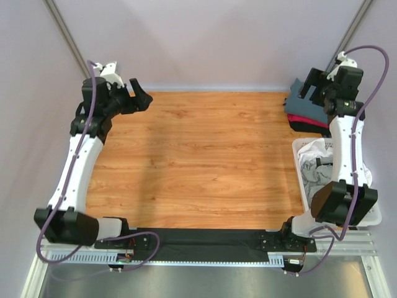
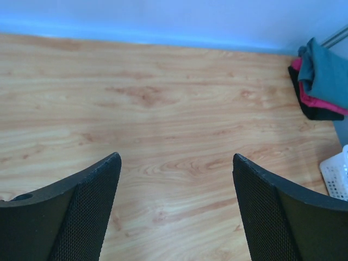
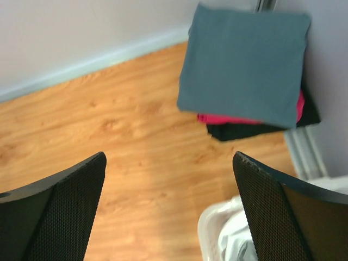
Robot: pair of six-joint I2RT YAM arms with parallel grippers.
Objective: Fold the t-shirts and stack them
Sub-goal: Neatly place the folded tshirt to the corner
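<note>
Three folded cloth t-shirts [image 1: 301, 107] lie stacked at the far right corner of the wooden tabletop [image 1: 198, 155]: slate blue-grey shirt [image 3: 244, 65] over magenta-pink shirt [image 3: 225, 118] over black shirt [image 3: 239, 132], beside a white plastic lattice basket [image 1: 299, 148] of crumpled pale shirts [image 1: 314, 162]. The left arm [image 1: 77, 158] and right arm [image 1: 344, 143] stretch to the far edge; left tool [image 2: 176, 160] and right tool [image 3: 168, 157] gape empty.

Bright, even light from above; a soft shadow band crosses the worktop [image 1: 205, 161] on its left side. Right wrist view runs soft, the stacked t-shirts [image 3: 244, 65] slightly blurred; left wrist view tints blue.
</note>
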